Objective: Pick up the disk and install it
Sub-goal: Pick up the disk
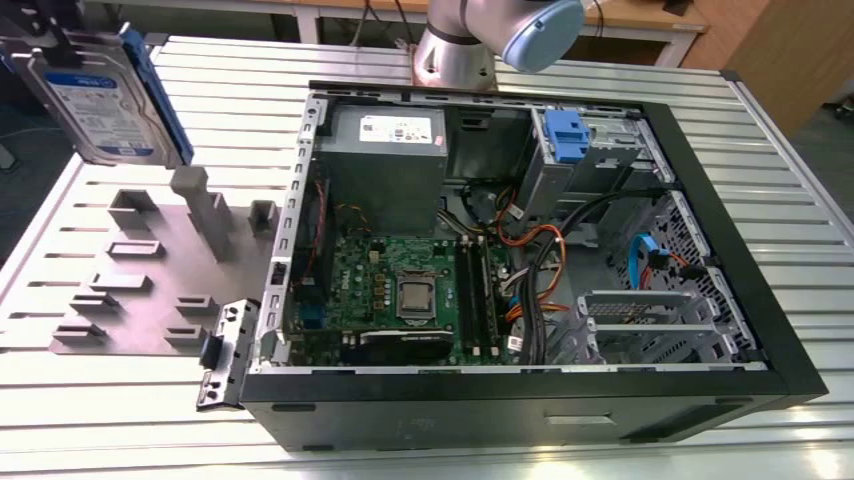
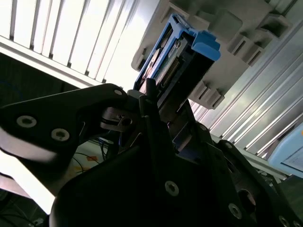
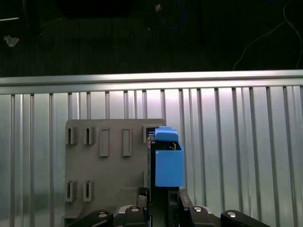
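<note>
Slatted aluminium surface [image 1: 774,170] under everything; dark floor beyond its edge in the first wrist view.

Nearest: end effector [image 3: 163,201], fingers closed on the disk [image 3: 168,163] by its blue carrier. I see no gap at the grip in either wrist view.

Disk [image 1: 104,95] sits at 10 o'clock in the exterior view, held in the air with its long axis close to upright and its label face towards that camera. It hangs clear above the grey fixture plate [image 1: 147,290], touching nothing below.

Farther out: open computer case [image 1: 747,330] lying on its side. From the disk, its drive cage with a blue tab [image 1: 567,135] lies at roughly 3 o'clock, well apart, past the grey power supply [image 1: 387,150].

My judgement: the move turns on that sideways gap, and on the disk's axis matching the cage slot.

Hard to make out:
- The exterior frame cuts off the end effector and the disk's upper end.
- I cannot tell whether the cage slot is free.
- The carrier hides the exact finger contact.
</note>
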### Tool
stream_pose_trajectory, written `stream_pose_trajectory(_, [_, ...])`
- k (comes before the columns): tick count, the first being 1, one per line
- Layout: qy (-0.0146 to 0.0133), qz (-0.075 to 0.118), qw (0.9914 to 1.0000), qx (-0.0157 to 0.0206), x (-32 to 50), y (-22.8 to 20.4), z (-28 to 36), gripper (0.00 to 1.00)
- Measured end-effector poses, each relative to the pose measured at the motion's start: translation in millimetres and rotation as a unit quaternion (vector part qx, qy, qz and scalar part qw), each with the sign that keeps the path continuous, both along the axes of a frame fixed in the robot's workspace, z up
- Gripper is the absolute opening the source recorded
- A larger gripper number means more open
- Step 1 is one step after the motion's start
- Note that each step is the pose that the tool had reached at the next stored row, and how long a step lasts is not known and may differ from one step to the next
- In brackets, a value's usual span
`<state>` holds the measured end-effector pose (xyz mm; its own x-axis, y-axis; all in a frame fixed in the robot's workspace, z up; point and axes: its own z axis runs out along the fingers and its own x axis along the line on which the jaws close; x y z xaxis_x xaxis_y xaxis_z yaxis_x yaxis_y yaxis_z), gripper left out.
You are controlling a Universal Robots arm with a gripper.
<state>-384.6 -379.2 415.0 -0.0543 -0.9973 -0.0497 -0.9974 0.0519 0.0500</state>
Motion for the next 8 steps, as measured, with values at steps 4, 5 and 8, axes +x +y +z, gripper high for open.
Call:
stream_pose_trajectory(4, [0.0000,0.000,1.00000,0.0000,0.1,0.0,14.3,0.35])
stream_pose_trajectory(5, [0.0001,0.000,1.00000,0.0000,0.1,0.0,18.7,0.35])
stream_pose_trajectory(8, [0.0001,0.000,1.00000,0.0000,0.1,0.0,31.9,0.35])
